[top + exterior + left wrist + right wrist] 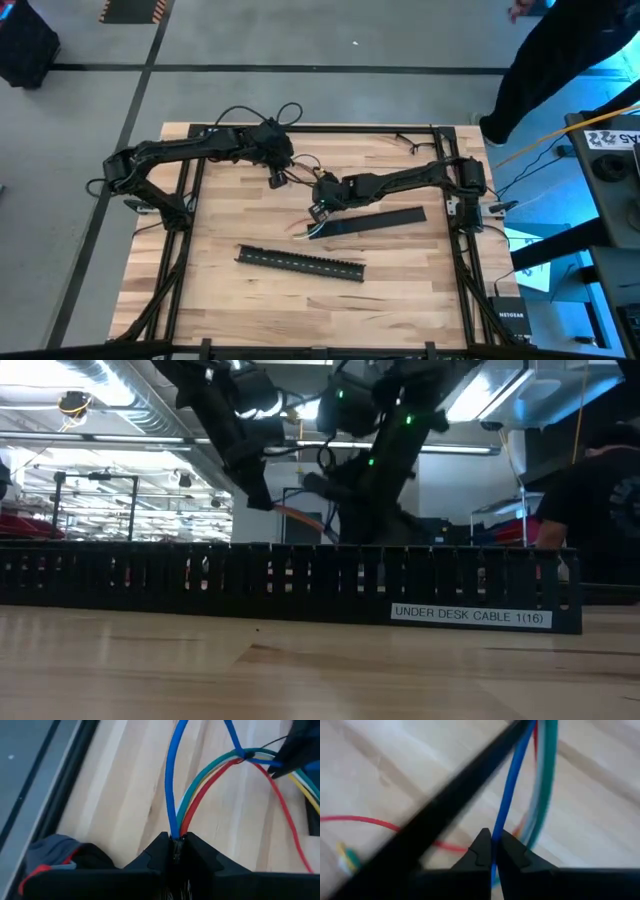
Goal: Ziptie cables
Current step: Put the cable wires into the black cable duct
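The cables (pixel 200 785), thin blue, teal, yellow and red wires, arch above the wood between my two grippers. My left gripper (pixel 275 178) is shut on one end of the bundle. My right gripper (pixel 318 210) is shut on the blue wire (pixel 512 780). Farther along, the wires bunch together at a crossing (pixel 243 756), where a hair-thin dark strap (pixel 267 742), perhaps a ziptie, sticks out. A blurred black strip (pixel 445 810) runs slantwise in front of a red wire (pixel 365 821) in the right wrist view. Loose wire ends (pixel 308 230) lie on the table. My left gripper pinches the bundle's end (pixel 176 831) between its two fingers, all the wires together. The fingers slant down from the table's left, and the wires rise out of them and arch clear of the wood. My right gripper pinches the blue wire (pixel 495 837) between its two fingertips, slanting down from the right. The wire runs on beyond the fingers, off the table.
A long black slotted channel (pixel 300 262) lies toward the near edge and fills the low view's foreground (pixel 300 585). A flat black cover (pixel 380 220) lies just right of my right gripper. A person (pixel 560 60) stands beyond the far right corner.
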`<state>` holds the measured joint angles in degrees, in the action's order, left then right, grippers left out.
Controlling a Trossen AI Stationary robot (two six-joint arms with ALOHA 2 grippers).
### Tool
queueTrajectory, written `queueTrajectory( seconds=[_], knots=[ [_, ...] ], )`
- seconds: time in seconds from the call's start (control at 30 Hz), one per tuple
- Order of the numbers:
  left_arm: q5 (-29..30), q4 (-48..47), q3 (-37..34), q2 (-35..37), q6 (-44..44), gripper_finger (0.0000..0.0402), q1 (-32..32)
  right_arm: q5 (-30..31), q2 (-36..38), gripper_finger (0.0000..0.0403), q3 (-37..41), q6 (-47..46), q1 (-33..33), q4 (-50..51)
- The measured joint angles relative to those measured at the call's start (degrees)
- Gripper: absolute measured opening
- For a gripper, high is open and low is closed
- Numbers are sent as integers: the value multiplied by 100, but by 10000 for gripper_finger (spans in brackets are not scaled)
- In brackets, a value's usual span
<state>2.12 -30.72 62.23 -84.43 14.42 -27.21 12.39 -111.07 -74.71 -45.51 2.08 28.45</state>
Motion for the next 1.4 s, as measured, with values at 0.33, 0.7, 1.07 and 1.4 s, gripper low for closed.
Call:
queueTrajectory(
  seconds=[0.33, 0.7, 1.07, 1.4],
  knots=[
    [472, -392, -21, 453, 62, 39, -236, -390, 145, 3, -368, 398, -222, 1322],
    [341, -503, -17, 548, 128, 39, -415, -73, 154, 2, -389, 214, -469, 1556],
    [318, -392, -2, 573, 360, 39, -308, -543, 154, 105, -361, 523, -478, 1871],
    [185, -422, -6, 947, 663, 39, -224, -111, 1235, 232, -594, 1533, -439, 2878]
  ],
)
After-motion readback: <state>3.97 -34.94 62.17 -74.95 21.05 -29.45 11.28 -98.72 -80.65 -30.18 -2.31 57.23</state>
